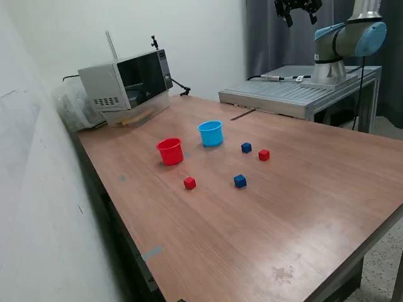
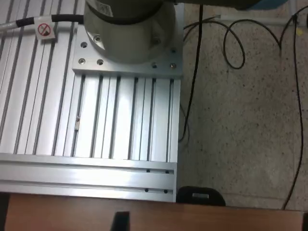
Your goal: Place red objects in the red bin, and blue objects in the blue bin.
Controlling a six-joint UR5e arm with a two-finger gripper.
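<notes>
In the exterior view, the red cup (image 1: 170,151) and the light blue cup (image 1: 211,133) stand upright near the middle of the wooden table (image 1: 264,233). One red cube (image 1: 189,183) and one blue cube (image 1: 240,181) lie in front of the cups. Another blue cube (image 1: 246,147) and another red cube (image 1: 264,155) lie to the exterior view's right of the blue cup. My gripper (image 1: 299,11) hangs high above the far end of the table, far from the cubes, open and empty. None of the cups or cubes shows in the wrist view.
A grey microwave-like box (image 1: 126,85) stands at the far left corner beside a plastic bag (image 1: 72,104). The arm's base (image 2: 127,29) sits on a ribbed aluminium plate (image 1: 289,94) (image 2: 96,125). Cables (image 2: 192,96) trail over the speckled floor. A white wall runs along the left.
</notes>
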